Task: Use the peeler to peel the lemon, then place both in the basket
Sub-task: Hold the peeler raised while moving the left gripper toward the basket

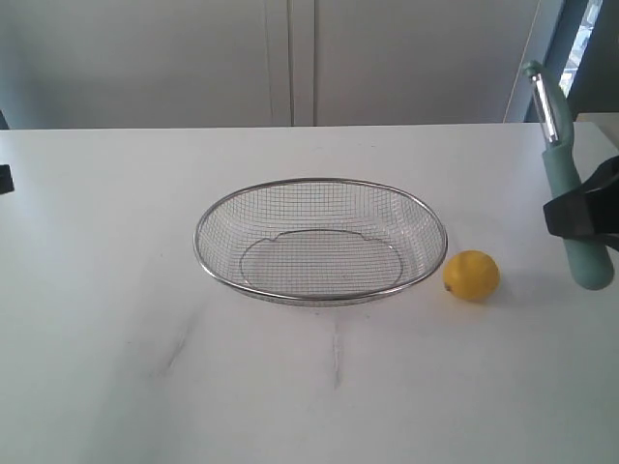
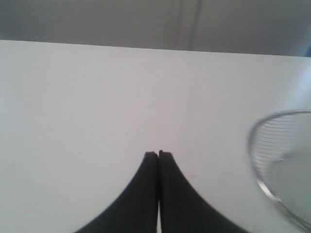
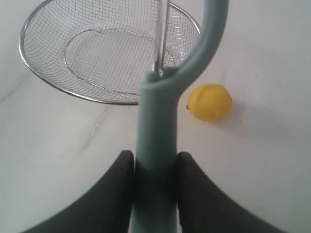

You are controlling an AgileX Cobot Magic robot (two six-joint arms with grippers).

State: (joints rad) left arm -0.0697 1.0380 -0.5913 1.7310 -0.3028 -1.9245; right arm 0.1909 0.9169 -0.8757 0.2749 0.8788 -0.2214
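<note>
right end effector (image 3: pixel 155 156): clamps peeler (image 3: pixel 158 121) handle | lemon (image 1: pixel 471 275): lies between it and basket (image 1: pixel 319 182) | left end effector (image 2: pixel 158 154): closed, empty

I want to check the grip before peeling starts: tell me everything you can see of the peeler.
The peeler is straight: a pale teal-green, plastic-looking handle and a metal blade running lengthwise, in line with the handle. It stands nearly upright, head up, its handle clamped between the jaws of the right gripper. No other contact shows.
</note>
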